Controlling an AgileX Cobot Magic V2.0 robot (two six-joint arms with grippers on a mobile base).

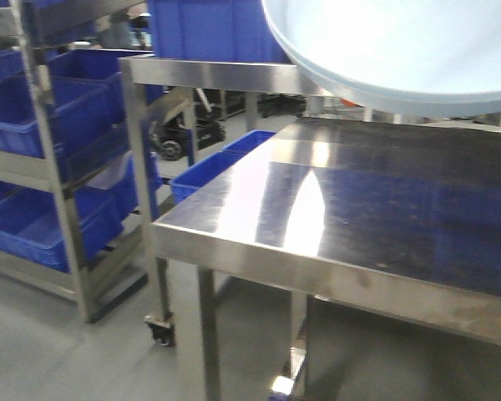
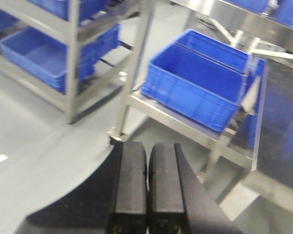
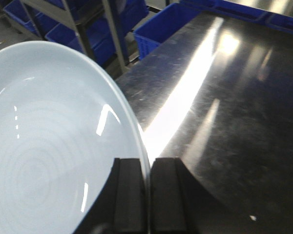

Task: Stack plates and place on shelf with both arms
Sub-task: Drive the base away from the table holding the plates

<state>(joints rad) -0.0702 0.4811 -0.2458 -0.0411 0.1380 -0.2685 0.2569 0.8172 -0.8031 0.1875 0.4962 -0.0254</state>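
Surface: stainless steel table [image 1: 342,209], filling the front view from centre out to 3 o'clock. The top is brushed and scratched, with a bright streak of reflected light running toward 12 o'clock. One shelf post at 7 o'clock ends in a caster [image 1: 160,332]. The floor [image 1: 50,351] is plain grey.

Room: a steel upper shelf [image 1: 217,75] crosses at 11 o'clock and carries a blue bin [image 1: 200,29]. A metal rack [image 1: 58,167] stands at 9 o'clock, its tiers loaded with blue crates [image 1: 33,225]. Just beyond the table's left edge, lower down, sits another open blue crate [image 1: 221,163].

Plate [image 1: 401,50]: pale bluish-white and glossy, held in the air at 1 o'clock above the far part of the table, and tilted. It hides the right stretch of the upper shelf from the front camera. I cannot tell whether a second plate lies against it. In the right wrist view it fills the 9 o'clock half, with faint rings showing on its inner face.

Right gripper [image 3: 147,195]: at 6 o'clock in its own view, jaws clamped on the plate's rim, one finger on each face. The table top lies beneath, toward 3 o'clock.

Left gripper [image 2: 146,185]: at 6 o'clock in its own view, fingers pressed together with nothing between them. It hangs over the floor, with the open blue crate at 1 o'clock and the rack at 10 o'clock.
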